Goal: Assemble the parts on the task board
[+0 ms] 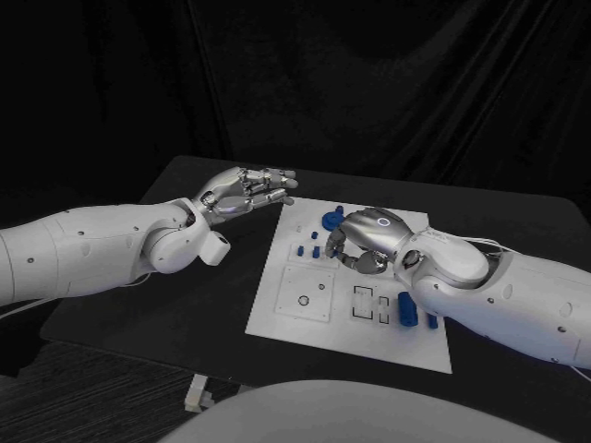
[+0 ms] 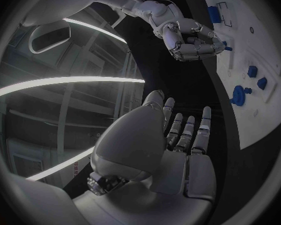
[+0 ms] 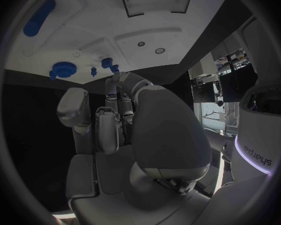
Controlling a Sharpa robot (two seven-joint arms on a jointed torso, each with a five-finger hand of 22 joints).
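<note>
The left hand (image 1: 249, 192) is wide and holds nothing. The right hand (image 1: 367, 242) curls over the task board (image 1: 295, 309); I cannot tell if it holds anything.

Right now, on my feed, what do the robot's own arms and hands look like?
Both arms are smooth, rounded white shells dotted with small dark screw points. The left hand and right hand are silver metal with many jointed fingers and a domed silver back. A white boxy module sits at the left wrist, and a thin white cable runs along the right forearm.
</note>
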